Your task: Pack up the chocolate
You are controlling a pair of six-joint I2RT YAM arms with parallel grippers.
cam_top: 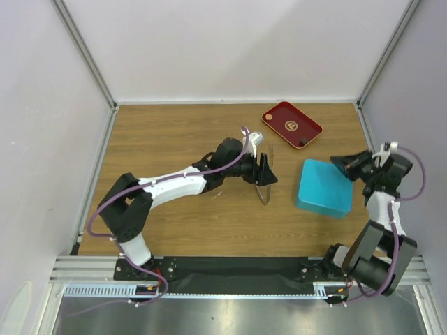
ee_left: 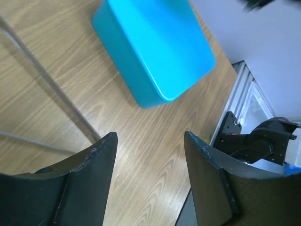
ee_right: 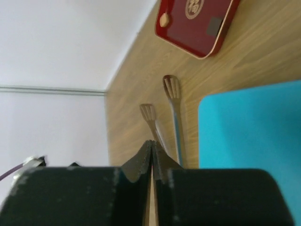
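Top external — one tan chocolate (cam_top: 267,118) on the red tray (cam_top: 309,134), in its corner; teal box (cam_top: 323,187) closed
We judge it awaits the tongs (ee_right: 171,94) — left gripper (ee_left: 149,141) fingers apart beside them, right gripper (ee_right: 152,146) pressed together, empty

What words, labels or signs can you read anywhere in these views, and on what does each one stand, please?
"福": gold emblem on the dark red tray, right wrist view; a little soft, so this is my best reading.
The same emblem in the top view: too small to read.
Teal box: no writing shows on it.
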